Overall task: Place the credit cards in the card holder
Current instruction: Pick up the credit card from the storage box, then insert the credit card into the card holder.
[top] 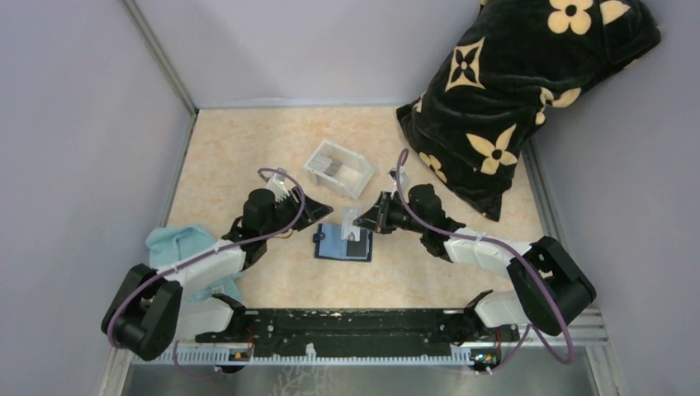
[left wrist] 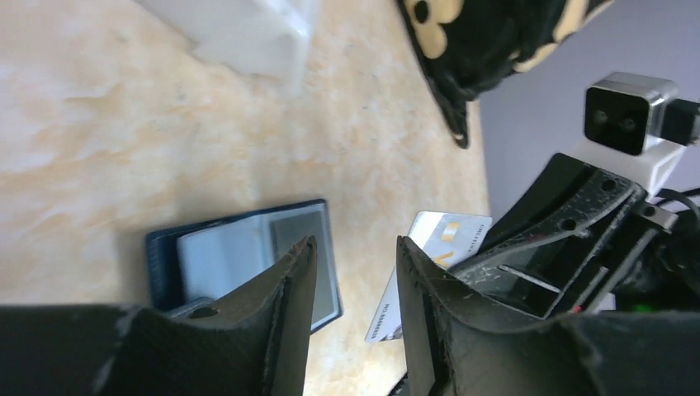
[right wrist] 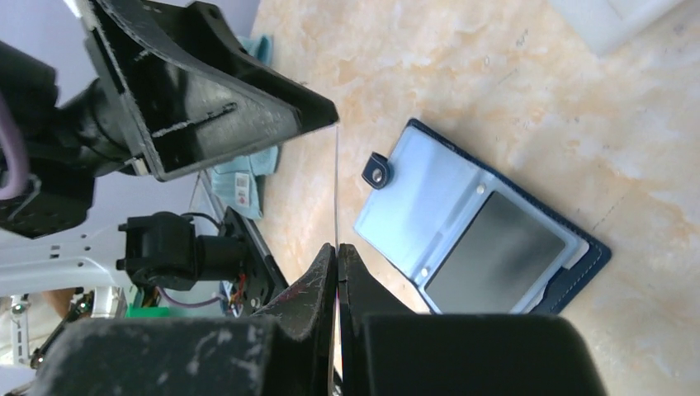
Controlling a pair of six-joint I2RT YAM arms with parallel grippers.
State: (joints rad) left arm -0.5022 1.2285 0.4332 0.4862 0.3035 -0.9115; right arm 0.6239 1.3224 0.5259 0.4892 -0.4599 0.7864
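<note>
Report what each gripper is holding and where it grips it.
The right gripper pinches a credit card by one edge, the rest sticking out free. The left gripper is open and holds nothing.

Soft, even light falls from above, bright throughout. Shadows beneath the left claw [left wrist: 355, 247] are faint. Its near fingers [left wrist: 281, 330] blur (as does the white tray [left wrist: 248, 33] beyond them); the table [left wrist: 99, 148] ahead looks sharper.

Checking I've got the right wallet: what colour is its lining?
The wallet lining is light blue; right wrist view shows it best.
</note>
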